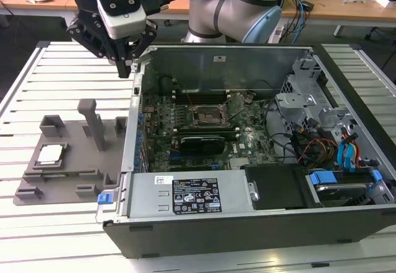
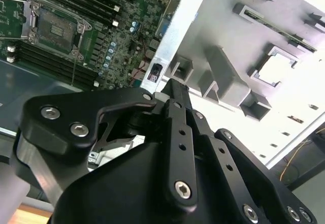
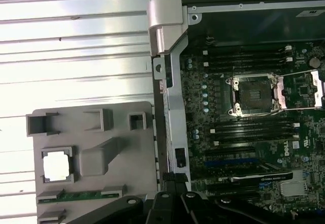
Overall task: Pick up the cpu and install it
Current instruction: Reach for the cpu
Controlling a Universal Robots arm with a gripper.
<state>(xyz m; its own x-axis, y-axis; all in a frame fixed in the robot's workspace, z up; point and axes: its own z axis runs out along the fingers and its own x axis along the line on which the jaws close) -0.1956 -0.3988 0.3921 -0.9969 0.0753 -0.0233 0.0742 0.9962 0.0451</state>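
Step in hand, by judgement: reaching for the pickup, nothing gripped yet.

Spread across the slatted desk [image 1: 74, 223]: an open computer case [image 1: 247, 236] and, just beside it on the exterior view's left, a grey holder tray [image 1: 68, 177]. Hanging above the case's far left corner, the claw [image 1: 127, 69], clenched on nothing, well apart from the chip. Seated flat in a square pocket on the tray's left side, silver top up: the cpu [image 1: 51, 155], seen too in the first wrist view [image 3: 56, 165].

To do it well:
- Clear the case wall first, then centre over the chip.
- Steer wide of the tray's upright post [image 1: 93, 121].
- Spread wide enough to span two opposite edges.
- Come down straight, close gently, and keep the chip level and unturned for the empty socket [image 1: 207, 117].

Counted: one desk, one case, one tray, one claw, one long black card [image 1: 201, 143], one socket, one cpu.
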